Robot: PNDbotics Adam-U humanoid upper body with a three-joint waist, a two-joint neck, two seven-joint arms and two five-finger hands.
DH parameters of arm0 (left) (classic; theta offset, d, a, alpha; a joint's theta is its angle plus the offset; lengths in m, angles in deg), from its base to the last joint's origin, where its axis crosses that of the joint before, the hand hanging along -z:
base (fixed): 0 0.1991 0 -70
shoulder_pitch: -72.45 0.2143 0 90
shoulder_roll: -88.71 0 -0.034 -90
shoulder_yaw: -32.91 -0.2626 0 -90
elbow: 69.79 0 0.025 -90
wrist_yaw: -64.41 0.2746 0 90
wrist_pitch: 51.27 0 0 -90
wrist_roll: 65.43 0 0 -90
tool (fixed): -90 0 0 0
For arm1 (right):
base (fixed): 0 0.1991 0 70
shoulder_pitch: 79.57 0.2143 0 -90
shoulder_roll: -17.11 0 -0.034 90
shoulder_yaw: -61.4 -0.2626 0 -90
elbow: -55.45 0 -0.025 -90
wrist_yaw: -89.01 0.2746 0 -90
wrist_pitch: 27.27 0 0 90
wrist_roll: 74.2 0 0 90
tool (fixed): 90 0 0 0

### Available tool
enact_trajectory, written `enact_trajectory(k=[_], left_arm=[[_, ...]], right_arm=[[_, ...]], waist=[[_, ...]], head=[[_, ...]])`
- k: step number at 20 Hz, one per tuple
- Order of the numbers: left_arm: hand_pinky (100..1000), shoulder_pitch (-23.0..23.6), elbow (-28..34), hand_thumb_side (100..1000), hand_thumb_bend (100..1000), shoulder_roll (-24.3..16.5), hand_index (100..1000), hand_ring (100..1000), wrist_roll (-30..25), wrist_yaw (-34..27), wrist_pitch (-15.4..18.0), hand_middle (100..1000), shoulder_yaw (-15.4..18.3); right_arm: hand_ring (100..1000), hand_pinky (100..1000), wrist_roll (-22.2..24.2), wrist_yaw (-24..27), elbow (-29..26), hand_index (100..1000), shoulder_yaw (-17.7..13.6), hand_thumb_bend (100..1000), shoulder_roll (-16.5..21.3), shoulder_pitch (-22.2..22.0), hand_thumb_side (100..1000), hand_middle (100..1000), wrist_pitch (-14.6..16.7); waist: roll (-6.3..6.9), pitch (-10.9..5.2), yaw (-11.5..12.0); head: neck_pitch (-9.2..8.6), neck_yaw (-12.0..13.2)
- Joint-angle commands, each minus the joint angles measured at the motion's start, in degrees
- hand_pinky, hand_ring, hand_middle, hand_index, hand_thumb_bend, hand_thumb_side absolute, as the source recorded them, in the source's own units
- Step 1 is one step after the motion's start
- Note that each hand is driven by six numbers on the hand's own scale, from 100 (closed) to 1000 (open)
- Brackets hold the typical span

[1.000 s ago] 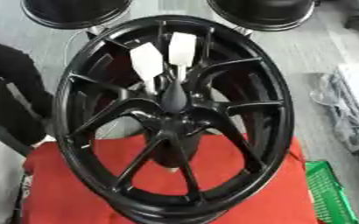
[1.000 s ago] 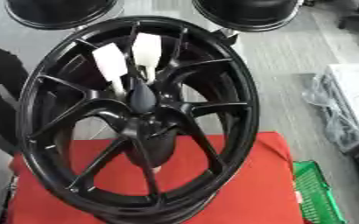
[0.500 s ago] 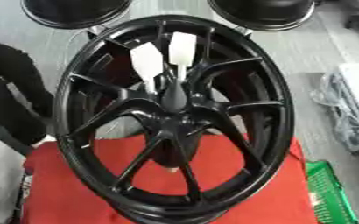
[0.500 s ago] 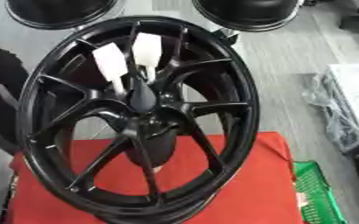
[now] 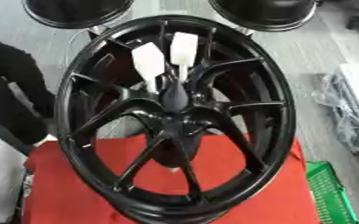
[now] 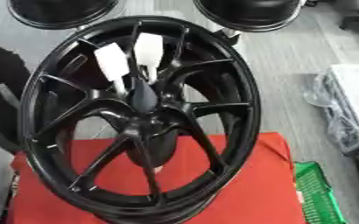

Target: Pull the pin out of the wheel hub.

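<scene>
The black wheel hub (image 5: 175,118) lies face up on a red cloth (image 5: 68,192), with a green crate (image 5: 332,192) at the right. A person's dark legs are seen at the left edge. The left hand (image 5: 44,139) is out of view, so whether it is clenched or released cannot be told. Two white flat pieces (image 5: 163,61) are set just above the hub's centre. Which part is the pin cannot be told.

The wheel hub (image 5: 175,127) is glossy black, with two white pieces (image 5: 165,60) at its far spokes. It lies on a red cloth (image 5: 75,192). A green basket (image 5: 332,192) sits near right.
</scene>
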State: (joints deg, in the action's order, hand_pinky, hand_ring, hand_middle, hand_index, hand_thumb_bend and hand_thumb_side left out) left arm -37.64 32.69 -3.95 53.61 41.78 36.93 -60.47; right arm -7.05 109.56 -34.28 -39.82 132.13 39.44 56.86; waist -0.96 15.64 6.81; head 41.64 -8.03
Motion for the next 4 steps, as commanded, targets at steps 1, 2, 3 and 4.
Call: enact_trajectory(k=[1, 2, 3, 4], left_arm=[[614, -0.90, 1.19, 680, 316, -0.51, 703, 876, -0.22, -0.14, 0.06, 701, 0.01], [614, -0.94, 1.20, 680, 316, -0.44, 703, 876, -0.24, -0.16, 0.04, 702, -0.02], [614, -0.98, 1.20, 680, 316, -0.38, 703, 876, -0.26, -0.16, 0.03, 701, -0.03], [614, -1.01, 1.20, 680, 316, -0.34, 703, 876, -0.27, -0.16, 0.02, 701, -0.03]], right_arm=[[762, 793, 0.66, 1.50, -1.22, 804, -0.12, 100, -2.41, 2.20, 315, 766, 1.02], [764, 794, 0.84, 1.70, -1.15, 807, 0.00, 100, -3.42, 2.61, 355, 769, 0.90], [766, 795, 1.10, 1.82, -1.06, 810, 0.15, 100, -4.23, 2.89, 386, 771, 0.68], [770, 797, 1.46, 1.80, -0.98, 813, 0.34, 100, -4.80, 3.07, 418, 776, 0.45]], waist=[[0.22, -1.23, 0.12], [0.30, -1.20, 0.18], [0.36, -1.18, 0.22], [0.41, -1.17, 0.25]], head=[[-0.24, -0.21], [-0.27, -0.23], [-0.26, -0.26], [-0.27, -0.30]])
